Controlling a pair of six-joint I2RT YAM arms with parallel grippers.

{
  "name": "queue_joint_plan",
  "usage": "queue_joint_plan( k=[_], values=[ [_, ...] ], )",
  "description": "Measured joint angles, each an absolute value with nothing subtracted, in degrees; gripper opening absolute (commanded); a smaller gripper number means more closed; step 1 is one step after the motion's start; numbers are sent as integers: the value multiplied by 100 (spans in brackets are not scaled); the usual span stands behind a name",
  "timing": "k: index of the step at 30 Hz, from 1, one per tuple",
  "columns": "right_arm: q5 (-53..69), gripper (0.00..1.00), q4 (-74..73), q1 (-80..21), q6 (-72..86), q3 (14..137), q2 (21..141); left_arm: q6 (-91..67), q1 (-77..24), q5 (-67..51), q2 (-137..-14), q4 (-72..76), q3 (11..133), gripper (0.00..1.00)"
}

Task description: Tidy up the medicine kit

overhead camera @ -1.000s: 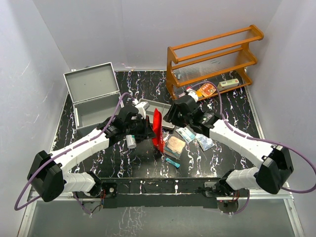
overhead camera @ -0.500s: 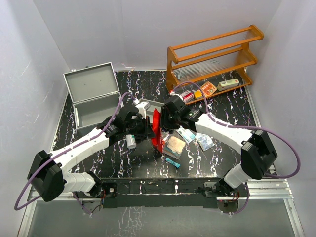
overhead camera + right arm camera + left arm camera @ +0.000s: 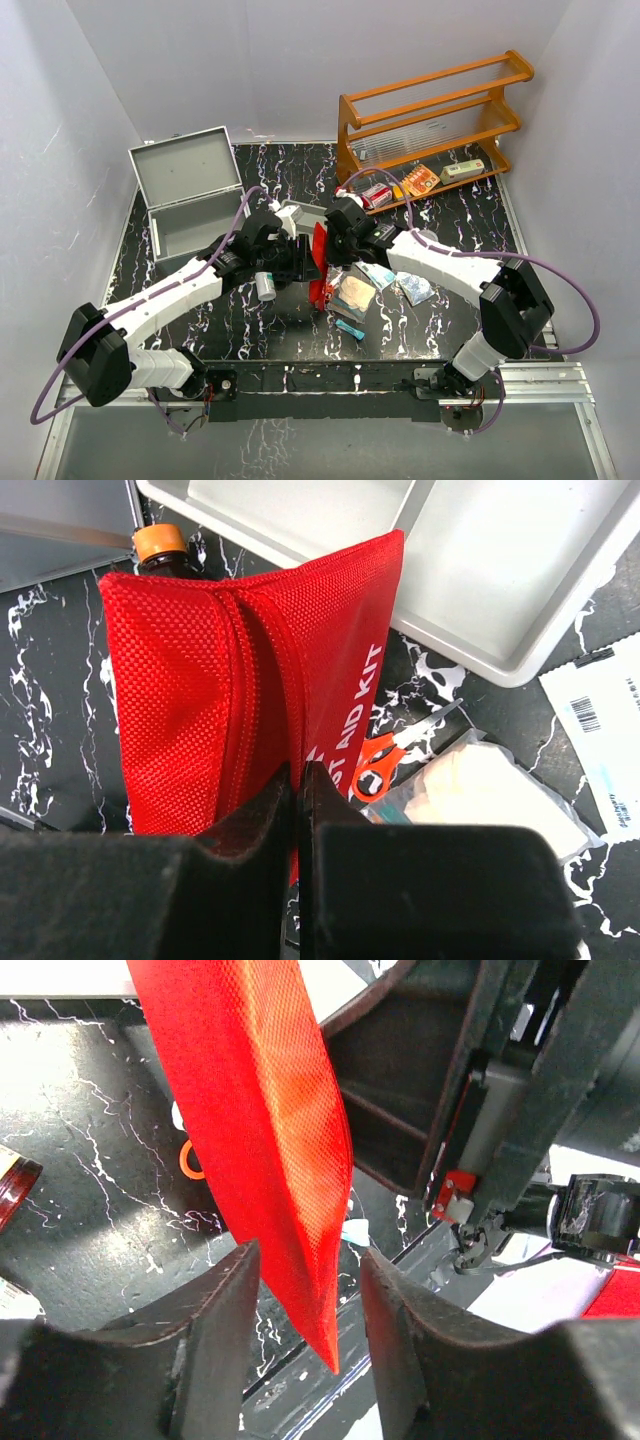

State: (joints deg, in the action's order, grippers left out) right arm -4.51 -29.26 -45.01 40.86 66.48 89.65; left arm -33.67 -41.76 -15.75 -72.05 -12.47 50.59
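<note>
The red first aid kit pouch point(image 3: 318, 262) is held up over the table's middle. It also shows in the left wrist view point(image 3: 270, 1130) and in the right wrist view point(image 3: 200, 680). My left gripper point(image 3: 303, 266) is open, its jaws astride the pouch's lower corner point(image 3: 305, 1260) with a gap on each side. My right gripper point(image 3: 334, 248) is shut on the pouch's upper edge beside the zipper point(image 3: 298, 770). Orange-handled scissors point(image 3: 385, 755) lie on the table, next to a gauze packet point(image 3: 480, 790).
A white tray point(image 3: 480, 570) lies just behind the pouch, with an orange-capped bottle point(image 3: 160, 542) beside it. An open grey metal box point(image 3: 190, 195) stands back left and a wooden rack point(image 3: 430, 120) back right. A small white bottle point(image 3: 266, 288) and packets point(image 3: 378, 272) lie nearby.
My right gripper has come down a little at the pouch and shut on its upper edge. My left gripper has stayed at the pouch.
</note>
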Motion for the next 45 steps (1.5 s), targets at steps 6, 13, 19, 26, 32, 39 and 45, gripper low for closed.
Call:
queue_joint_plan(
  k=[6, 13, 19, 26, 32, 39, 45],
  values=[
    [-436, 0, -2862, -4569, 4215, 6646, 8973, -3712, -4176, -1271, -7234, -1240, 5059, 41],
    [-346, 0, -2808, -4591, 4313, 6646, 9039, -3879, -4176, -701, -7389, -1339, 5177, 30],
    [-305, 0, -2801, -4619, 4316, 6648, 9061, -3852, -4174, -447, -7411, -1350, 5284, 27],
    [-305, 0, -2799, -4641, 4313, 6648, 9098, -3795, -4176, -427, -7513, -1323, 5328, 3],
    [-558, 4, -2936, -4672, 4353, 6681, 9113, -3642, -4176, -198, -7627, -1553, 5470, 0],
    [-1468, 5, -3610, -4958, 4480, 7100, 9113, -3385, -4176, 421, -7734, -2281, 6053, 0],
    [-1841, 12, -4217, -5019, 4674, 7422, 9118, -3323, -4176, 965, -7824, -2840, 6464, 0]
  ],
)
